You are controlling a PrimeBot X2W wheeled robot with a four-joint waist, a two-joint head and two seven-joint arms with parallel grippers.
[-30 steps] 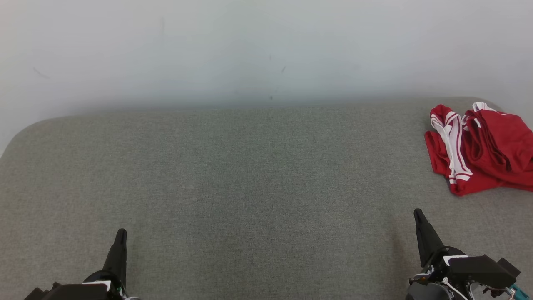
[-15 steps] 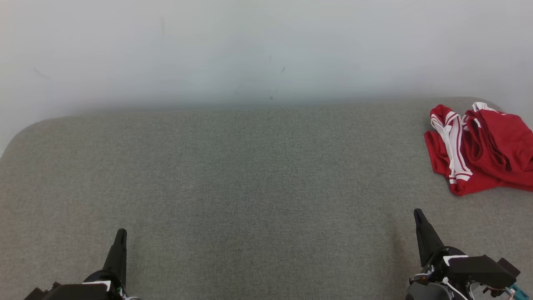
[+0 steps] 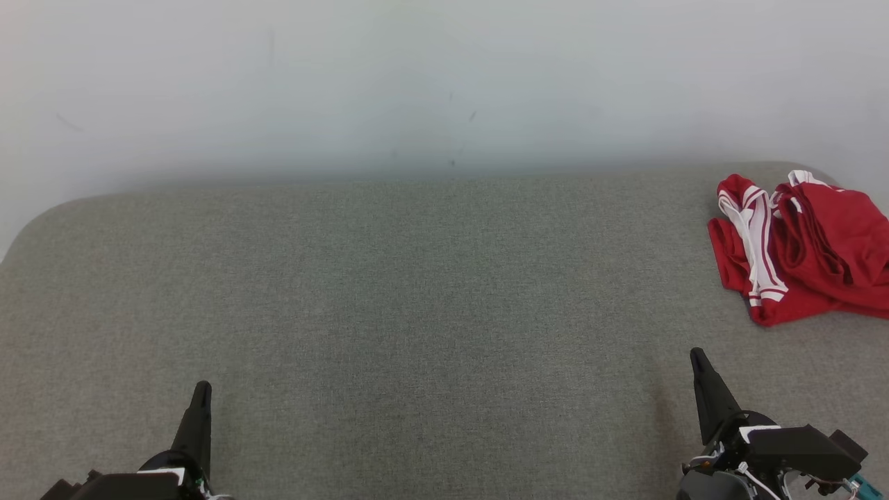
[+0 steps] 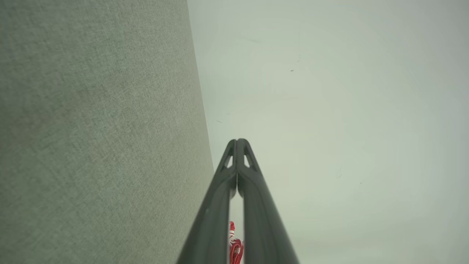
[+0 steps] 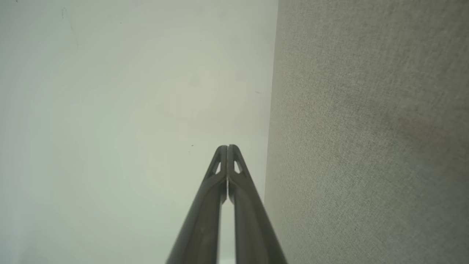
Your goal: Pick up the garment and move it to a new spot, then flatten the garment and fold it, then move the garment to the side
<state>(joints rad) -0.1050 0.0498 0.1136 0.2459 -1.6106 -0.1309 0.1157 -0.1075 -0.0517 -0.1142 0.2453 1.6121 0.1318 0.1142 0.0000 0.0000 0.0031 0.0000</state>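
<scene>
A crumpled red garment [image 3: 806,250] with white stripes lies at the far right of the grey fabric surface [image 3: 417,298], partly cut off by the head view's right edge. A sliver of the garment [image 4: 235,245] shows between the fingers in the left wrist view. My left gripper [image 3: 201,389] rests at the lower left, shut and holding nothing. My right gripper [image 3: 696,357] sits at the lower right, below and left of the garment and apart from it, shut and holding nothing. In both wrist views the fingertips [image 4: 237,143] [image 5: 227,148] touch each other.
A plain pale wall [image 3: 417,83] rises behind the grey surface. The surface's far left corner [image 3: 42,215] is rounded. Bare grey fabric stretches between the two grippers.
</scene>
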